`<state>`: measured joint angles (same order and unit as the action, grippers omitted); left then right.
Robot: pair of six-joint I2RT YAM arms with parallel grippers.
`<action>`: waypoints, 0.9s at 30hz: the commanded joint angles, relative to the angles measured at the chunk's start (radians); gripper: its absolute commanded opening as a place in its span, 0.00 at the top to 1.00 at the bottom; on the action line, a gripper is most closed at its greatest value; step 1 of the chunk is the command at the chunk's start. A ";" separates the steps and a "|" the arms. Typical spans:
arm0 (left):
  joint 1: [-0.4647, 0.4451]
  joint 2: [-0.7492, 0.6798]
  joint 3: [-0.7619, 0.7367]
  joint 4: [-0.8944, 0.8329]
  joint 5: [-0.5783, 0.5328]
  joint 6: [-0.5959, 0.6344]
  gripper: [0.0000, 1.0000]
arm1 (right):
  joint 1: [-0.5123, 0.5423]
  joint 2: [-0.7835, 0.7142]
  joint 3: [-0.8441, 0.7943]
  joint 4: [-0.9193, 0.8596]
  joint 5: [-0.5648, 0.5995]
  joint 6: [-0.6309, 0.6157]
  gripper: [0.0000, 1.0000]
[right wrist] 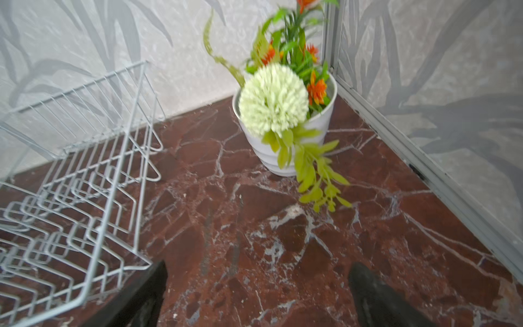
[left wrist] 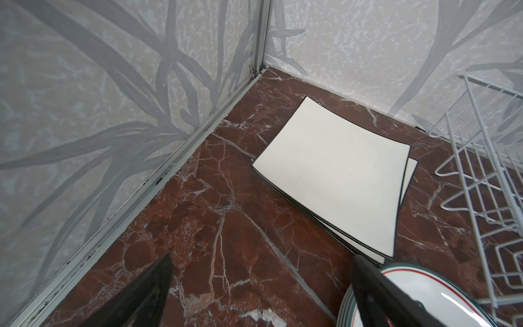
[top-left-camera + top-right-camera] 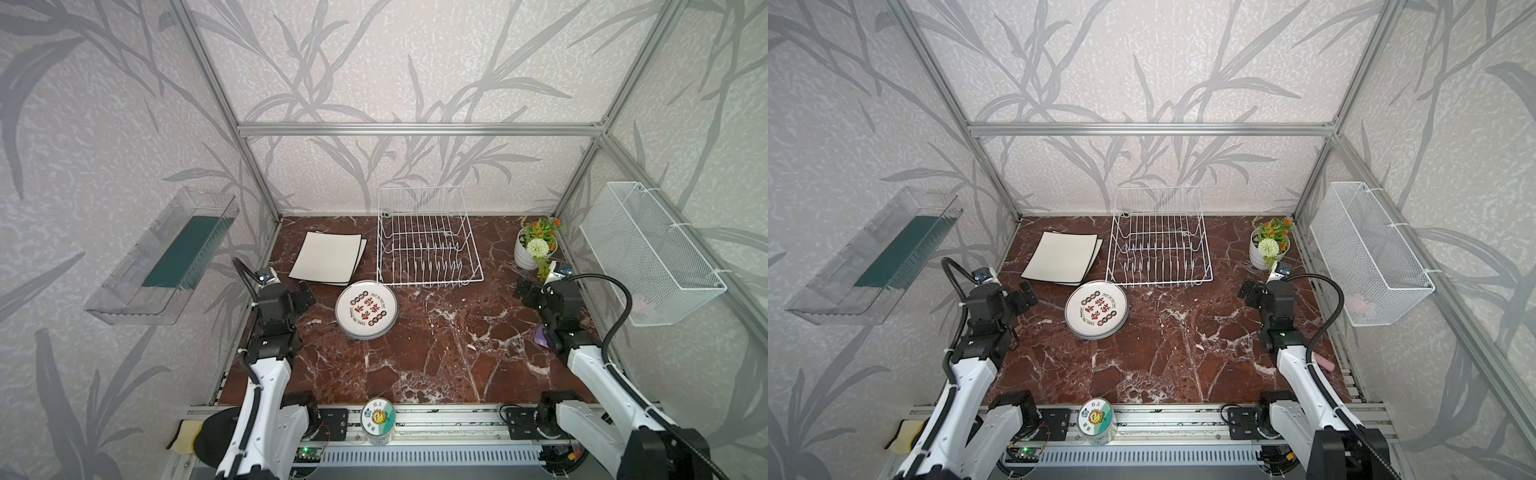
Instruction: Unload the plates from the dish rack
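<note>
The left pincer (image 2: 261, 263) and right pincer (image 1: 259, 266) both gape wide above the marbled surface (image 3: 436, 353), gripping nothing. Just right of the left pincer lies a stack of round plates (image 3: 366, 309); ahead of it, square plates (image 3: 328, 257) lie stacked (cream face, dark edging). Farther back, between both pincers, stands the dish rack (image 3: 428, 284).

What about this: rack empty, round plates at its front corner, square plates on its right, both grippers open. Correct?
No: both top views show the square plates left of the dish rack, not right. Rest holds: rack empty, round plates at its front corner, left gripper and right gripper open.
</note>
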<state>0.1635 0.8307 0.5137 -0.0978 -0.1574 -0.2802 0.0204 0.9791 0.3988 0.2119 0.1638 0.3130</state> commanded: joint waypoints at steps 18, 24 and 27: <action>-0.187 0.369 -0.242 0.871 -0.160 0.180 0.01 | 0.007 0.243 -0.124 0.493 -0.082 -0.256 0.01; -0.193 0.439 -0.290 1.046 -0.180 0.220 0.01 | 0.007 0.286 -0.091 0.492 -0.139 -0.286 0.01; -0.189 0.509 -0.268 1.091 -0.192 0.225 0.01 | 0.007 0.318 -0.088 0.554 -0.164 -0.291 0.01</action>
<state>-0.0280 1.2922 0.2375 0.8658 -0.3099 -0.0872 0.0223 1.2724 0.2852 0.6743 0.0402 0.0490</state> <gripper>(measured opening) 0.992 0.991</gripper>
